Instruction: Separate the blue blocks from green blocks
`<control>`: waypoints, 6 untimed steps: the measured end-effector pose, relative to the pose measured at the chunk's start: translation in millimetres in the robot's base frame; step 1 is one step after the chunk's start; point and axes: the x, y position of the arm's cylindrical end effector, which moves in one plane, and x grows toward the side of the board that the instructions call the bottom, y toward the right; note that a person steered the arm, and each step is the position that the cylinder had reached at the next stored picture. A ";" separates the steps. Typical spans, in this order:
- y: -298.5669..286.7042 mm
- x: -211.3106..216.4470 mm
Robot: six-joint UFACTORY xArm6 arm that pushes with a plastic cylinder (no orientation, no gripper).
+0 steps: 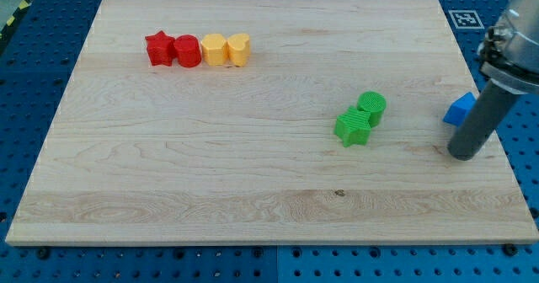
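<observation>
A green star block (352, 127) and a green round block (371, 107) touch each other right of the board's middle. One blue block (459, 109) lies near the view's right edge of the board, partly hidden by my rod; its shape is unclear. My tip (462, 154) rests on the board just below the blue block, well to the right of the green pair. No second blue block shows.
A row of blocks stands at the view's upper left: red star (158, 48), red round block (188, 51), yellow hexagon block (214, 49), yellow heart (239, 49). The wooden board (253, 190) lies on a blue perforated table. The board's right edge is close to my tip.
</observation>
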 end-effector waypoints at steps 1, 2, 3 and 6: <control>28.4 0.0; 54.2 -0.1; 80.4 -0.1; 82.5 -0.6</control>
